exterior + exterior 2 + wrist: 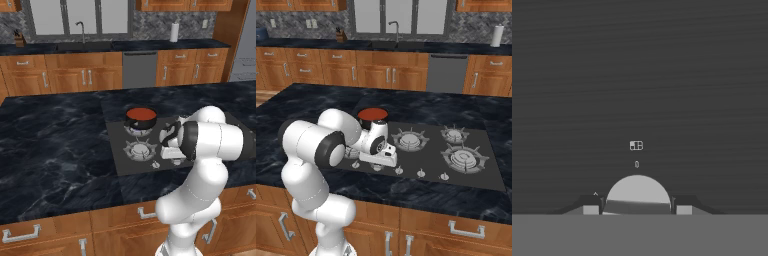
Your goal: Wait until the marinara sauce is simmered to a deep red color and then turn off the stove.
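The marinara sauce (141, 114) you're watching sits red in its dark pot on the stove's (476, 177) rear burner. Your claw (637, 207) is down at the front edge, fingertips either side of a silver knob (637, 192).

A glossy white arm (200, 200) of rounded, bulbous segments, with wide black bands (331, 148) at the joints. Its hand (637, 207) ends in two small dark fingertips (590, 206) with pale square pads.

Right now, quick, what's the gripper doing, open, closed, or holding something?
Gripper: down at a stove knob, one fingertip on each side; whether it is clamped cannot be told.
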